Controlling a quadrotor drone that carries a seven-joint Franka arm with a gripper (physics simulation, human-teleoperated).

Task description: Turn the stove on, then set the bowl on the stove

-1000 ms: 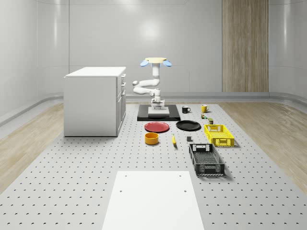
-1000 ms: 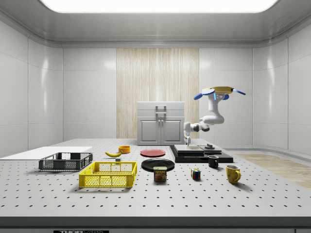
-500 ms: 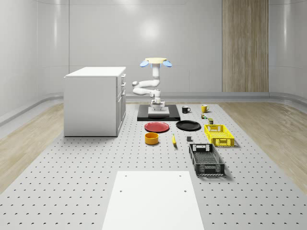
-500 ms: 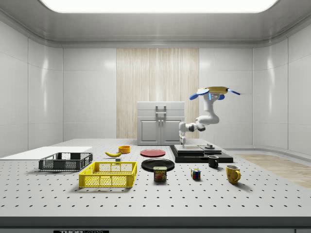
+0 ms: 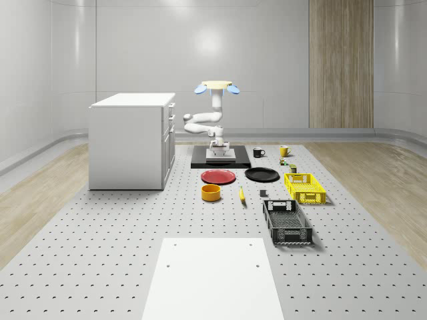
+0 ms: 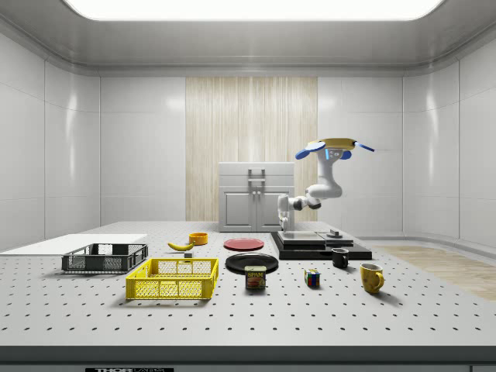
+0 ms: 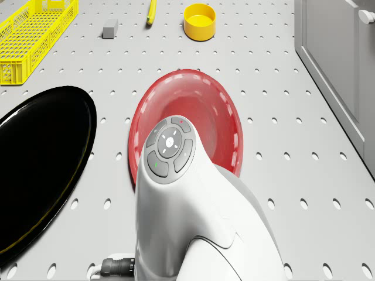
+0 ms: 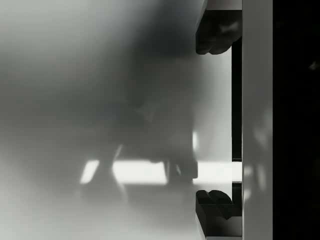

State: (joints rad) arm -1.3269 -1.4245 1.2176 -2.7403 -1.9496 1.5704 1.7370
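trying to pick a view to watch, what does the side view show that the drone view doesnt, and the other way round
Side view alone: the drone hovering over the stove, the gripper low at the stove's cabinet-side edge, the spam can, both mugs and the black crate.

Drone view alone: a top-down look at the arm's wrist buttons.

Both: the yellow bowl, red plate, black plate, yellow crate and banana.

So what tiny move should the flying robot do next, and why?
Probably carry on toward the yellow bowl. The drone hovers over the black stove, and the gripper hangs at the stove's edge nearest the red plate. The bowl sits on the table past that plate, untouched. Whether the stove is switched on cannot be seen; if not, that comes first.
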